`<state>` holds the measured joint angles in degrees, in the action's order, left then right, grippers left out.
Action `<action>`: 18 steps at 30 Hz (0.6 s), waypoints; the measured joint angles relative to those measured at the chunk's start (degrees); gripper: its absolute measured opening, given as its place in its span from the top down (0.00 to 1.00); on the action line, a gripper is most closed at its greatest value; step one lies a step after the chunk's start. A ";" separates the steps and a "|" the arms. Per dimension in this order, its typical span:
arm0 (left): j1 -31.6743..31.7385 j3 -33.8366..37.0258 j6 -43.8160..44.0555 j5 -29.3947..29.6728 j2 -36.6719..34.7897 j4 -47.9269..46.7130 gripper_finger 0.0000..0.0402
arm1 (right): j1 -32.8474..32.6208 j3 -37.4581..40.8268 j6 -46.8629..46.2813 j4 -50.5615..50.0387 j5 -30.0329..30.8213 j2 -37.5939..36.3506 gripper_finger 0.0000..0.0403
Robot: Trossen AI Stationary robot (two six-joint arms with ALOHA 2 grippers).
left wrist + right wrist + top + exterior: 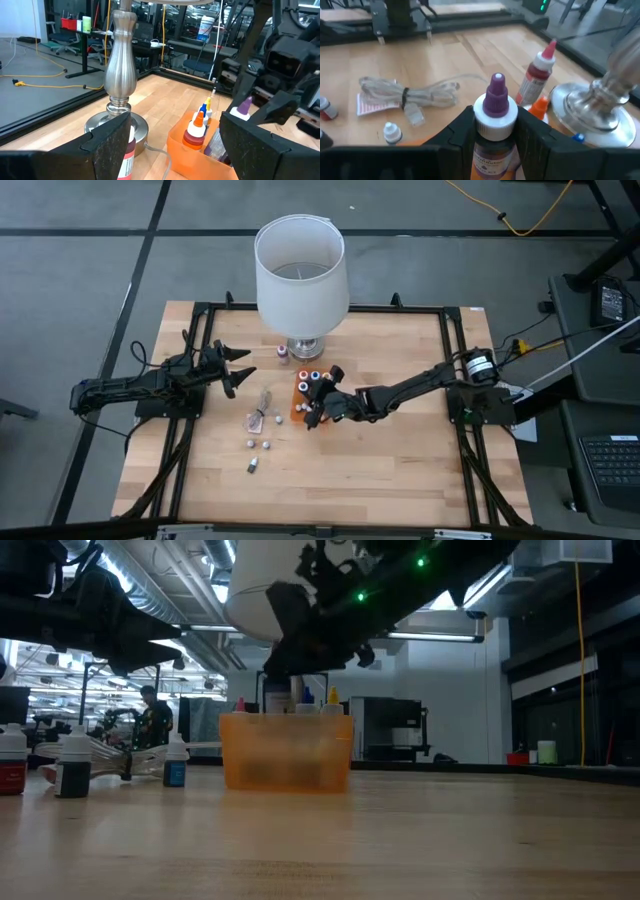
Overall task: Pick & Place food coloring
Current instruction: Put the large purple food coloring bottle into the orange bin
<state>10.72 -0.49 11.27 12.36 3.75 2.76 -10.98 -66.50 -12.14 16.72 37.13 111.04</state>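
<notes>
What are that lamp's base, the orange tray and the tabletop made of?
Lamp base: looks like brushed metal, silvery with soft reflections. Orange tray: seems translucent plastic, since dim shapes show through its wall. Tabletop: wood, likely butcher block, with pale planks and visible grain. The purple-tipped bottle in the right tool looks like plastic too.

Even overhead light falls on the wooden table (400,470), with soft, short shadows beneath the lamp (301,275) and arms. From table height, ceiling strip lights (440,635) glare brightly, leaving the arm above in near silhouette; the orange tray (286,752) and near bottles look soft. Close to the right wrist, the purple-capped bottle (494,112) is slightly blurred, and the lamp base (592,107) shows bright reflections.
</notes>
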 joint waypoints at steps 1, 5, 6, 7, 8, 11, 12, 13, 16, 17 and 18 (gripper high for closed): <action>0.00 0.02 0.00 0.00 -0.01 0.00 0.27 | 0.25 0.02 -0.53 -0.38 -0.42 0.07 0.71; 0.00 0.02 0.00 0.00 -0.02 0.00 0.27 | 0.71 0.00 -0.95 -0.15 -0.82 0.41 0.72; 0.00 0.02 0.00 0.00 0.00 0.00 0.27 | 0.81 0.00 -0.82 -0.13 -0.84 0.46 0.72; 0.00 0.02 0.00 0.00 -0.02 0.00 0.27 | 1.00 0.00 -0.82 -0.14 -0.84 0.46 0.72; 0.00 0.02 -0.02 0.00 -0.02 0.00 0.27 | 1.13 0.00 -0.86 -0.11 -1.01 0.46 0.72; 0.00 0.00 0.00 0.01 -0.01 0.00 0.27 | 1.46 0.00 -0.87 -0.01 -1.23 0.72 0.71; 0.00 0.02 0.00 0.00 -0.01 0.00 0.27 | 1.62 0.00 -0.82 0.46 -1.26 1.01 0.71; 0.00 0.00 0.00 0.00 0.00 0.00 0.27 | 1.73 0.00 -0.81 0.26 -1.46 1.15 0.71; 0.00 0.02 0.00 0.00 -0.01 0.00 0.27 | 2.04 -0.05 -0.75 1.38 -2.39 2.06 0.72; 0.00 0.02 0.00 0.00 -0.02 0.00 0.27 | 2.05 -0.05 -0.75 1.23 -2.51 2.24 0.72; 0.00 0.02 0.00 0.00 0.00 0.00 0.27 | 2.05 0.03 -0.70 0.85 -2.50 2.27 0.72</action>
<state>10.72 -0.47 11.26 12.36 3.74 2.76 -8.93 -66.47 -12.84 17.56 34.63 113.32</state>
